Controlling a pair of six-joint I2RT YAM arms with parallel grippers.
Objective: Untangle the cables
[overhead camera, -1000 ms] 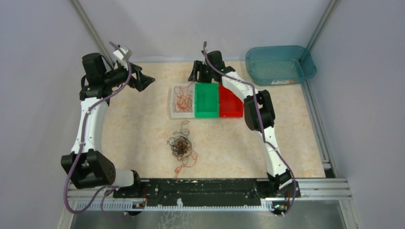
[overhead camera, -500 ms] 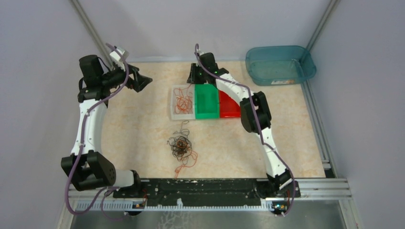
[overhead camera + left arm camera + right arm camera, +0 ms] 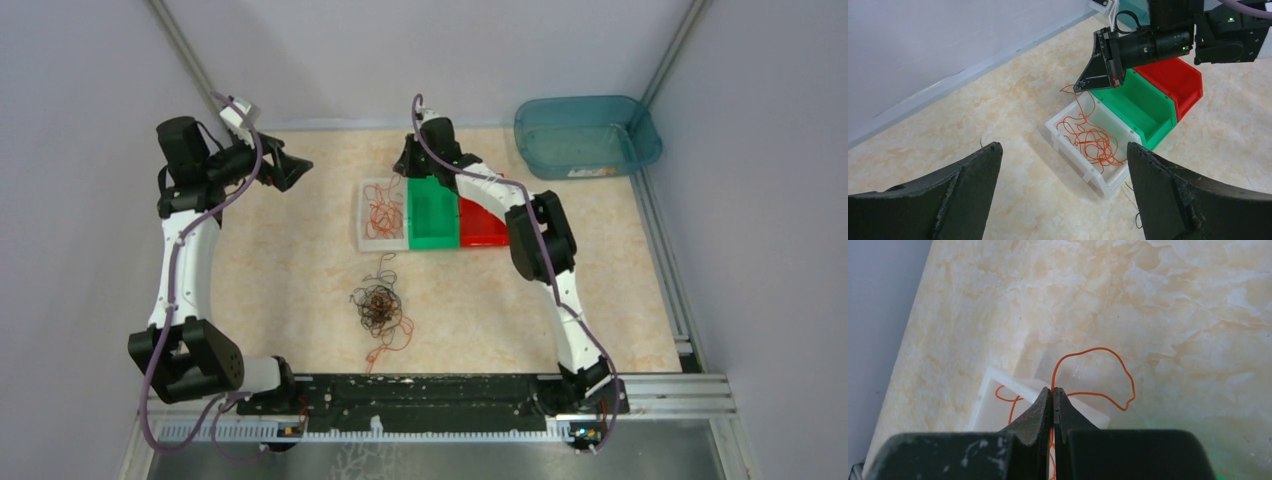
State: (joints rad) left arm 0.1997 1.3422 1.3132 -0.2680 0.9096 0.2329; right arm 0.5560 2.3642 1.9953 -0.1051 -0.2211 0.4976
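A tangle of dark and orange-red cables (image 3: 378,308) lies on the table in front of the bins. More orange cables (image 3: 1093,142) are coiled in the white bin (image 3: 362,240). At that bin's far edge my right gripper (image 3: 1053,390) is shut on one orange cable (image 3: 1096,348), which loops out past the fingertips over the table. From above, the right gripper (image 3: 408,165) sits behind the white and green bins. My left gripper (image 3: 1063,146) hangs open and holds nothing at the back left (image 3: 300,165), pointing toward the white bin.
A green bin (image 3: 432,240) and a red bin (image 3: 485,240) stand in a row to the right of the white one. A teal tub (image 3: 640,150) sits at the back right corner. Walls enclose the table on three sides.
The right gripper's jaws have closed from partly open onto the orange cable. The left gripper has drifted a little to the left, still open.
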